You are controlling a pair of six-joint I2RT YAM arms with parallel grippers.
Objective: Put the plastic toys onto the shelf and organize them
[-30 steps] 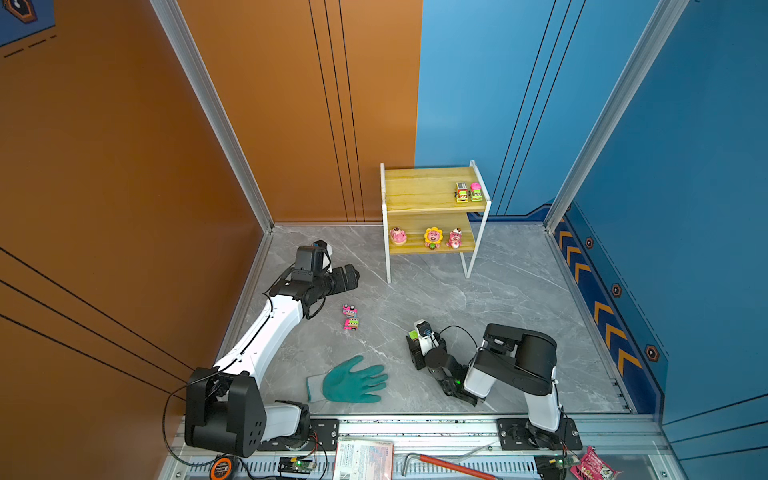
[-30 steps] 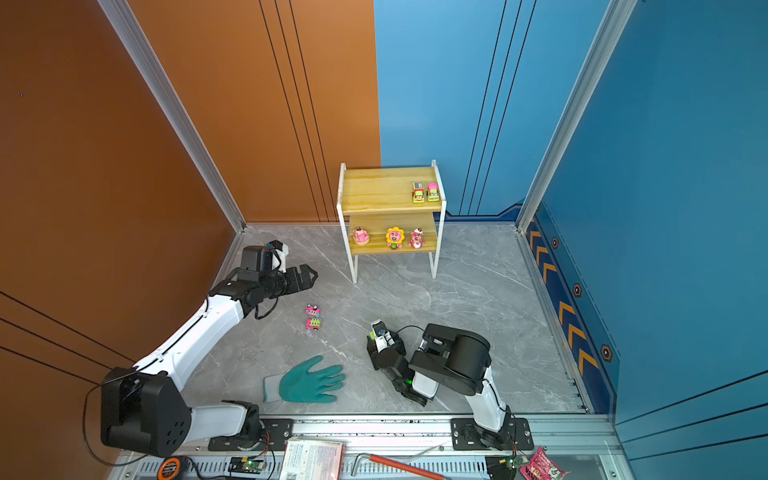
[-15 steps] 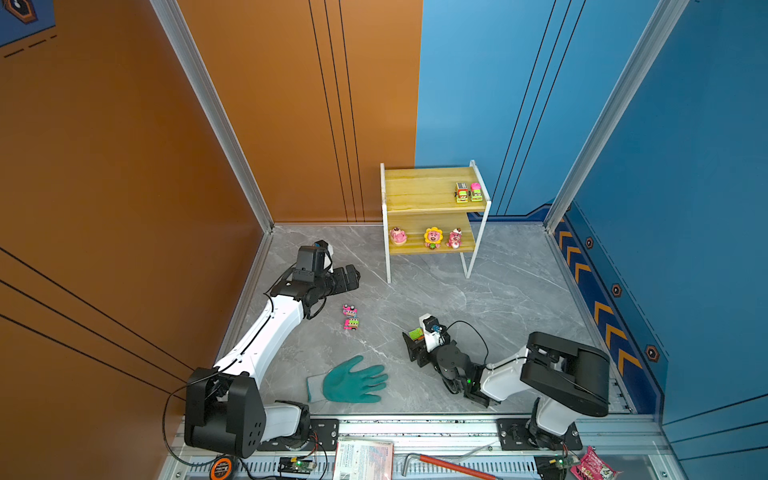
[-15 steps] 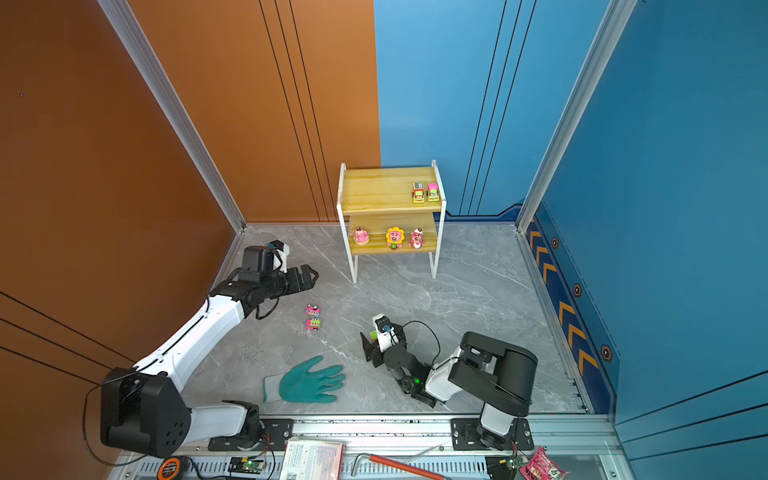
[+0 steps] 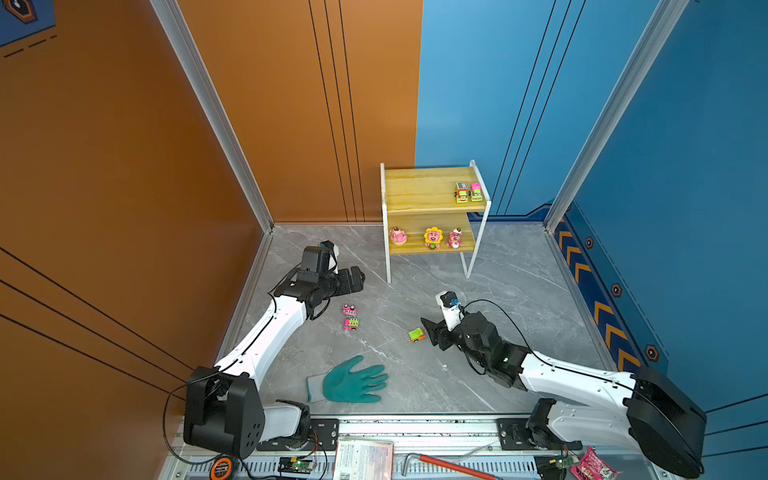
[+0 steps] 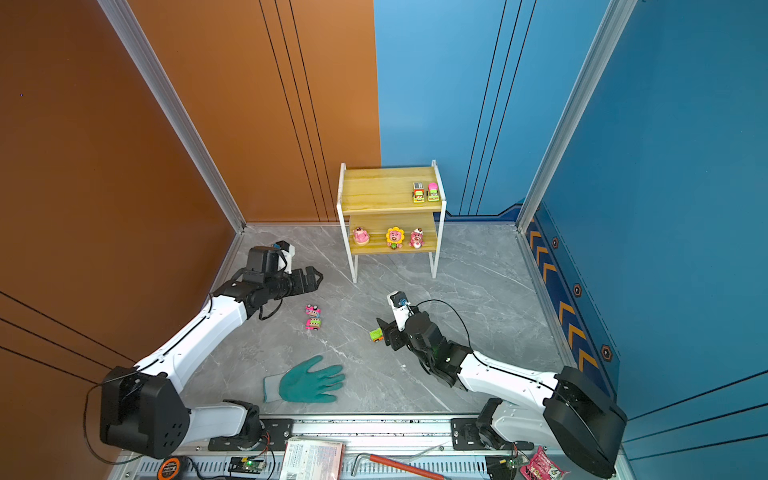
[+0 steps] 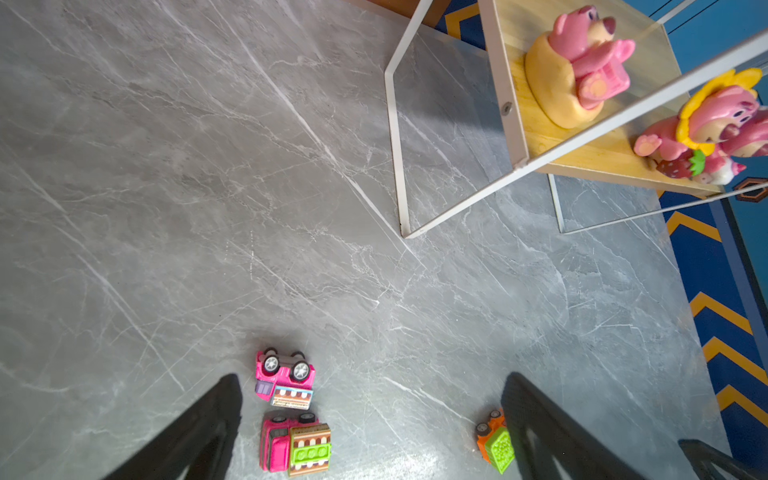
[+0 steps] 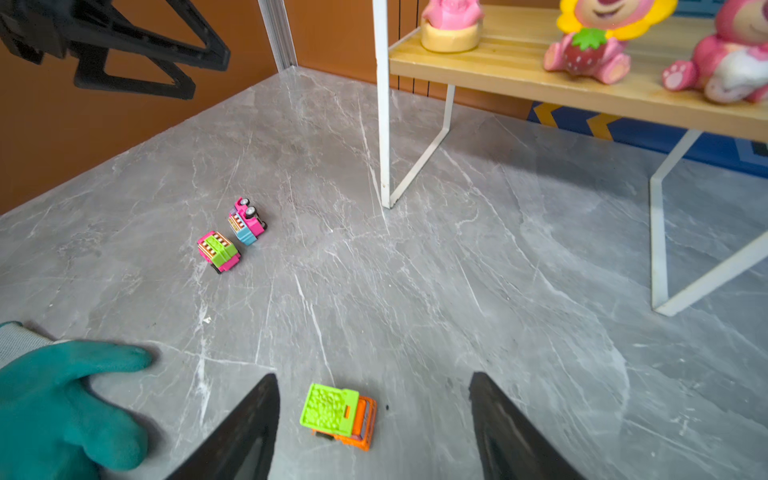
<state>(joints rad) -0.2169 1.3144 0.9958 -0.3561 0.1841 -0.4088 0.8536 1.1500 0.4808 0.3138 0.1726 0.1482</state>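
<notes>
Right tool (image 8: 374,376) shifted, orange car (image 8: 338,415) below jaws

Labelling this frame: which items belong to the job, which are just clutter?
Job: shelf, tan-base bear, sunflower bear, third bear, yellow car, pink-roofed car, tipped pink car, pink-green car, orange car.
Clutter: glove, tape measure, booklet, hex key, packet.

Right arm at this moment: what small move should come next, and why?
Probably lower the right pincer towards the green-and-orange car before closing. The car lies on the grey surface below the open jaws, not yet gripped, and belongs on the shelf.
</notes>
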